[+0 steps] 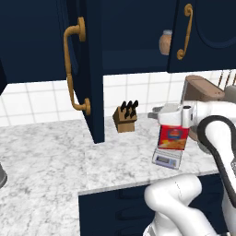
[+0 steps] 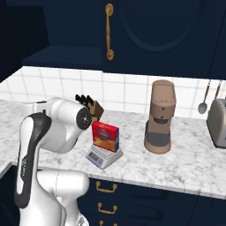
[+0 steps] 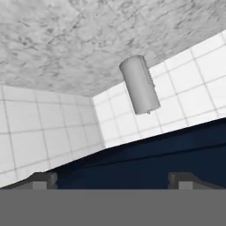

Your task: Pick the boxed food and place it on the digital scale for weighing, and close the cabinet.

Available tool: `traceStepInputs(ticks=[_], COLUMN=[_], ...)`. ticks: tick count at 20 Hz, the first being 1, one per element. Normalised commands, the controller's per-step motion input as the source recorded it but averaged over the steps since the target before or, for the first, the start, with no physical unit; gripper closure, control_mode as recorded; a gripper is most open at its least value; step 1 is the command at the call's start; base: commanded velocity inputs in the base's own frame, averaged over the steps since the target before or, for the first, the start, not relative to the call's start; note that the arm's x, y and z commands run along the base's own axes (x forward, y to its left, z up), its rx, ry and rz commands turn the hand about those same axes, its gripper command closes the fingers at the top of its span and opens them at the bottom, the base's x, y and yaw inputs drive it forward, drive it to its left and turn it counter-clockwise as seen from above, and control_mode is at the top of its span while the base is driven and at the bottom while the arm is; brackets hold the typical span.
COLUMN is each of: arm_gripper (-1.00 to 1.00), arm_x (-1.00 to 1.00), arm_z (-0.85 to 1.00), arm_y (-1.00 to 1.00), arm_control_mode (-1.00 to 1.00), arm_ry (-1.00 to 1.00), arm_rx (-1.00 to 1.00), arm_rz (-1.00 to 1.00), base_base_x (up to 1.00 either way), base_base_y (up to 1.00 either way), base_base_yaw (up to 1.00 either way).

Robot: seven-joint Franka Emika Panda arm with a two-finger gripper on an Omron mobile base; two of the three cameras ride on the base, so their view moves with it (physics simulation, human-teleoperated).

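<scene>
The boxed food (image 1: 173, 137) (image 2: 105, 137), red-fronted with blue sides, stands upright on the digital scale (image 1: 166, 160) (image 2: 103, 156) on the marble counter. My gripper (image 1: 153, 115) hovers just above and to the left of the box, apart from it, pointing left. In the hand view the gripper (image 3: 114, 178) is open, its fingertips (image 3: 44, 178) wide apart with nothing between them. The navy wall cabinet (image 1: 138, 32) (image 2: 167, 31) has its left door (image 1: 90, 69) swung open toward me, brass handle (image 1: 71, 69) facing out. Its right door (image 1: 203, 32) is shut.
A tan jar (image 1: 165, 42) sits on the cabinet shelf. A knife block (image 1: 125, 118) (image 2: 90, 108) stands behind the scale. A brown coffee machine (image 2: 160, 117), hanging utensils (image 2: 204, 106) and a toaster (image 2: 218, 117) are to the right. A grey cylinder (image 3: 140, 84) stands far left.
</scene>
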Motion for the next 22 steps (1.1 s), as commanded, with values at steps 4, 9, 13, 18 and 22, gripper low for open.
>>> traceStepInputs(ticks=[4,9,13,18,22], arm_gripper=[-1.0,-1.0,-1.0,-1.0,-1.0], arm_x=[-0.01,-0.12,-0.16,-0.16,-0.09], arm_z=[-0.98,-0.77,-0.81,-0.39,-0.12], arm_y=[1.0,1.0,1.0,0.76,0.82], arm_control_mode=[-1.0,-1.0,-1.0,-1.0,-1.0], arm_ry=[-0.34,-0.12,0.0,-0.01,0.0], arm_rx=[0.41,0.31,0.38,0.5,0.42], arm_rz=[0.29,0.16,0.1,0.19,0.18], base_base_x=[0.0,0.0,0.0,0.0,0.0], base_base_y=[0.0,0.0,0.0,0.0,0.0], base_base_yaw=[0.0,0.0,0.0,0.0,0.0])
